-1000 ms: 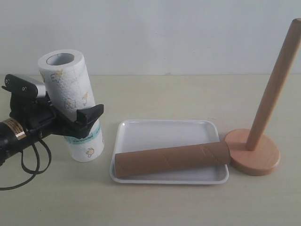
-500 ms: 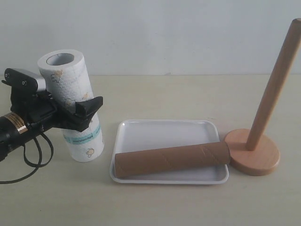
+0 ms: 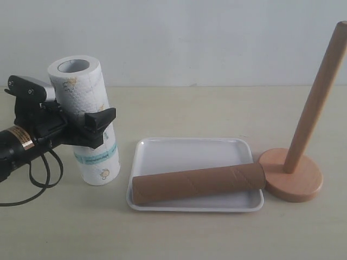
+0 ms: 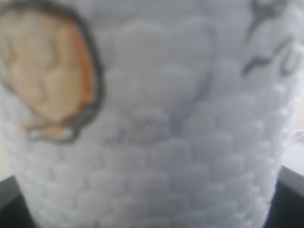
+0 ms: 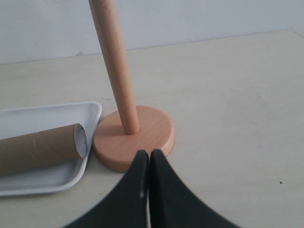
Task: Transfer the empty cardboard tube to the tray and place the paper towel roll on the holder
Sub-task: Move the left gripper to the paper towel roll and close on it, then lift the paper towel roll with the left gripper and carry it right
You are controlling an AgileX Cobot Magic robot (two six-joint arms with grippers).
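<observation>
Paper towel roll [image 3: 81,92], stood on the counter [image 3: 190,108] beside the tray [image 3: 190,149] holding the empty cardboard tube [image 3: 198,182]: lately pinched by the narrowed left claw [image 3: 95,123] and nudged upright, so the lift to the holder [image 3: 290,179] is judged near; right claw [image 5: 149,154] pressed together.

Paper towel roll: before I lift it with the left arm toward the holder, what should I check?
1. The cardboard tube lies inside the tray: ok.
2. The holder has a bare post: ok.
3. The left gripper sits astride the paper towel roll at mid-height: ok.
4. Grip firm: cannot tell.
5. Roll upright: ok, it stands.
6. The right gripper is out of the path: ok, shut and absent from the exterior view.
</observation>
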